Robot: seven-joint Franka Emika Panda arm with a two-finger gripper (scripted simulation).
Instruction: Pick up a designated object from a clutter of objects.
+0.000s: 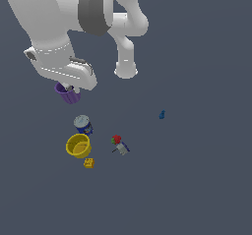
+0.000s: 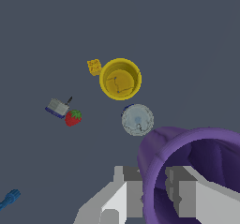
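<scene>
The purple ribbed cup [image 1: 69,95] hangs under my hand at the exterior view's upper left. In the wrist view the cup [image 2: 161,148] fills the near corner, mouth toward the camera. My gripper [image 1: 69,88] [image 2: 152,183] is shut on the cup's wall, with one finger [image 2: 129,190] outside and the other inside the mouth. The cup looks raised above the floor, apart from the rest of the clutter. The yellow bowl [image 1: 78,145] [image 2: 120,79] and the blue can [image 1: 83,124] [image 2: 138,120] stand below on the floor.
An orange block [image 1: 89,163] [image 2: 94,67] lies beside the bowl. A red strawberry-like item [image 1: 116,139] [image 2: 73,117] touches a small grey-blue piece [image 1: 122,148] [image 2: 57,108]. A tiny blue piece [image 1: 161,114] [image 2: 9,199] lies off alone at the exterior view's right. The arm's white base [image 1: 126,67] stands behind.
</scene>
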